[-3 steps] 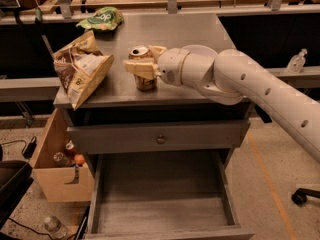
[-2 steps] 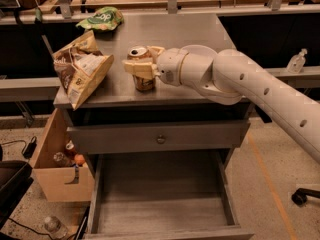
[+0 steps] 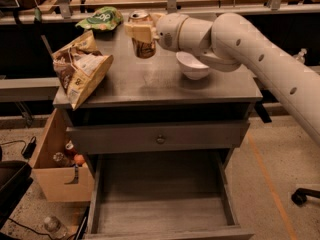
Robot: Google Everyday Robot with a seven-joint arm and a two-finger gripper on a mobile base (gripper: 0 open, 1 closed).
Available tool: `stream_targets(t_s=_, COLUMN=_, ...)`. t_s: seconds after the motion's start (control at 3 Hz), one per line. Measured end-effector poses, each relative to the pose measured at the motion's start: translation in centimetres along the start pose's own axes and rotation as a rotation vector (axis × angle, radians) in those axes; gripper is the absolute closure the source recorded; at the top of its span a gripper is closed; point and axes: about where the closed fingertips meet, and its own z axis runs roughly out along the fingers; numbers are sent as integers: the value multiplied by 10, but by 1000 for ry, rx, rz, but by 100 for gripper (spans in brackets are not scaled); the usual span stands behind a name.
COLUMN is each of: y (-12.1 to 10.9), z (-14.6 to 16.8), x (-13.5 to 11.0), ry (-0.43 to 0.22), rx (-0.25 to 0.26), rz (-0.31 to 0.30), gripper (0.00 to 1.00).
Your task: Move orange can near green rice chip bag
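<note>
The tool (image 3: 141,32) was clamped around the orange can (image 3: 145,49), holding it upright in the upper centre of the frame. The green rice chip bag (image 3: 101,19) lay just left of it, at the back of the bench (image 3: 150,84). The can's base hung clear of the bench. The step looked like the lift: raise the can, keep it upright, and carry it clear of the bag without crushing the foil. A white bowl (image 3: 192,66) sat right of the can, under the arm. A large brown chip bag (image 3: 80,69) lay at centre left, seemingly clear of the path. A drawer (image 3: 160,209) hung open below.
</note>
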Motion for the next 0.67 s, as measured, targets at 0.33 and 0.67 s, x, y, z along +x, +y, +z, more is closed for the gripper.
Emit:
stream_targets(t_s=0.33, y=-33, z=22, x=-71, ry=-26, rx=60, rz=-25, gripper=100)
stream_targets(t_s=0.67, y=-69, z=64, x=-112, ry=-40, rx=131, rz=-30, gripper=100)
